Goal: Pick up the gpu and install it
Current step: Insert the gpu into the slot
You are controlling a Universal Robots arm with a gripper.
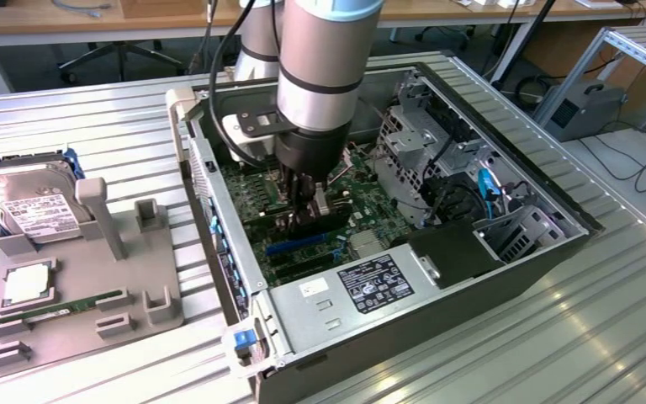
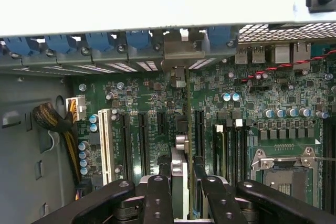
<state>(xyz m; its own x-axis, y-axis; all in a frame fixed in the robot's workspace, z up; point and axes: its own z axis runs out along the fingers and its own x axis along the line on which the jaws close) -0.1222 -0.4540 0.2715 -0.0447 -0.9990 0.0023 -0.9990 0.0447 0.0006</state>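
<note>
The gripper (image 2: pixel 181 192) holds the gpu (image 2: pixel 185 129) edge-on between its fingers, inside the case (image 1: pixel 525 261) and directly over the motherboard (image 1: pixel 362 198). Pickup looks done; whether the card is seated in 1 slot, I cannot tell.

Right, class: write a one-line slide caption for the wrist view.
Gripper holds the gpu edge-on over the motherboard slots inside the open case.

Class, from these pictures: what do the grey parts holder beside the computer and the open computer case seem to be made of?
Grey parts holder: probably moulded or printed plastic; matte, uniform grey, thick rounded posts.
Open computer case: looks like sheet metal; pale, dull sheen, thin folded edges and punched holes. Its outer panels look dark, likely painted.
</note>
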